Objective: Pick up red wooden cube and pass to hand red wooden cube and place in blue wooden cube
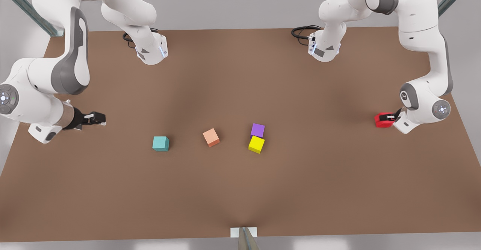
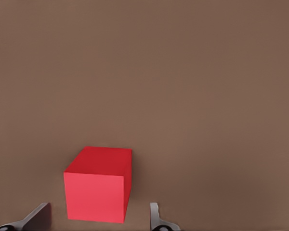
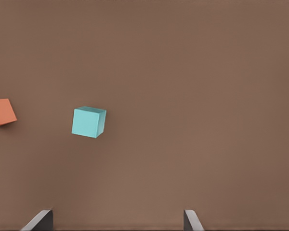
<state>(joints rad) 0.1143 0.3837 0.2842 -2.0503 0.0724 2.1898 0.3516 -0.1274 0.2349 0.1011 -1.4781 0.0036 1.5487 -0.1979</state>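
Between the left gripper's (image 2: 100,217) spread fingers sits the matte red wooden cube (image 2: 97,185); right gripper (image 3: 118,222) gapes.

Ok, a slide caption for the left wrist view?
Left gripper open around the red cube on the brown table.

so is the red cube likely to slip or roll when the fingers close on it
Probably not. The red wooden cube has flat, plain matte faces, so the left gripper, open with a finger on either side, should get a square, steady hold. It sits flat on the table, so a nudge would likely slide it, not roll it. It looks rigid. The right gripper waits open near the blue wooden cube.
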